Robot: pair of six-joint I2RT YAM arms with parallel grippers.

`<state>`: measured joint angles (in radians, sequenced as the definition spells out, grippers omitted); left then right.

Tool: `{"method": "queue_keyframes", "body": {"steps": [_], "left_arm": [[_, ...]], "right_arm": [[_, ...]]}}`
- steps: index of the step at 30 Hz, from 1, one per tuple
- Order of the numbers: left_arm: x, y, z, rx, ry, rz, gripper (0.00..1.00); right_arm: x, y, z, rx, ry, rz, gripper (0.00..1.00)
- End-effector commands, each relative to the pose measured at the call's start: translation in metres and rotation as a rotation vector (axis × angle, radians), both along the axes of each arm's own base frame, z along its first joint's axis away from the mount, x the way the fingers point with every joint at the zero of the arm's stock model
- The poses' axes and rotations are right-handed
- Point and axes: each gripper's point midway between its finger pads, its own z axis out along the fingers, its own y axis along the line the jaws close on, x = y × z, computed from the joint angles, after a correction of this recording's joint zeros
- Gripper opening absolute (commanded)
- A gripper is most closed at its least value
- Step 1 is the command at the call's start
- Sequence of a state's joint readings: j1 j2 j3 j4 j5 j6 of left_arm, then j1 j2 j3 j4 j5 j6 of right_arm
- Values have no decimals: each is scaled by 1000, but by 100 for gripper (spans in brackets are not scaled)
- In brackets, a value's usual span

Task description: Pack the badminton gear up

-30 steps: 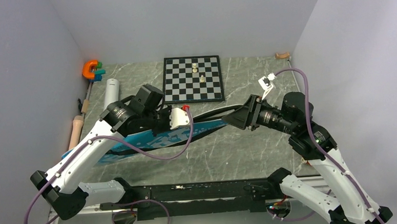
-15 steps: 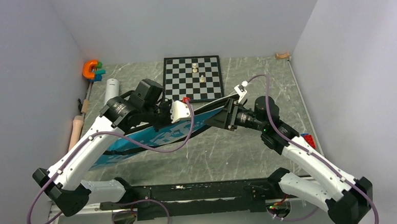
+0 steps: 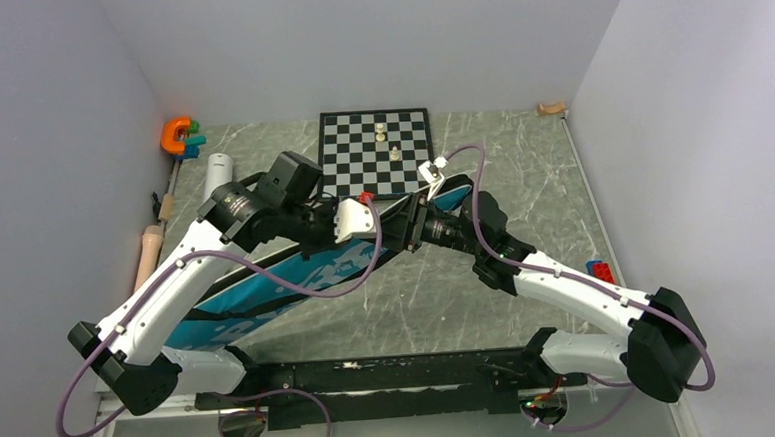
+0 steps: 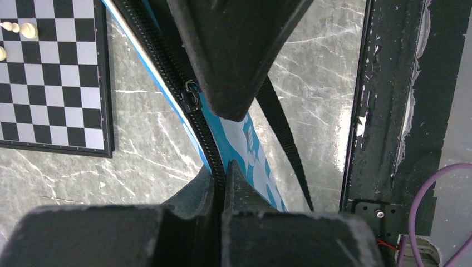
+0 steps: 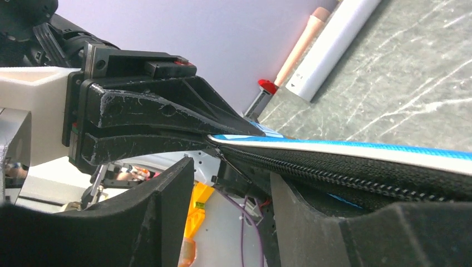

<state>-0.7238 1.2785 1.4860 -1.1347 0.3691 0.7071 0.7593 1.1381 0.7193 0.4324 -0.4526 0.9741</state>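
three pale walls [image 3: 374,39]; grey-green marbled table [image 3: 526,171] under blue bag [image 3: 248,311], chessboard [image 3: 377,154] behind.

Blue woven-cloth bag [image 3: 253,304], smooth marble-look table [image 3: 521,161]

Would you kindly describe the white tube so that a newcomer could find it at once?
From the chessboard at the back of the table, look left toward the wall. The white tube lies there, just nearer than the orange C-shaped piece. Unlike the tan rolling pin beside it, it is smooth, white and thicker.
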Motion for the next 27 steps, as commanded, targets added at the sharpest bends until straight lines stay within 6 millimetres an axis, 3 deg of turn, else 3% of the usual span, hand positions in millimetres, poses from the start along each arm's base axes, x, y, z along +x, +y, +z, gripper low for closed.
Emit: {"method": "queue_keyframes", "body": {"steps": [1,15,27], "left_arm": [[-20,-22,37,-127,-51,-166,0],[-29,-23,35,-107,-52,-213,0],[-26,-21,32,-93,-63,-203,0]], "right_arm": [[6,1,27,130,-84,-32,55],[-4,15,18,159,-49,29,37],[-7,13,17,163,-40,8,5]]}}
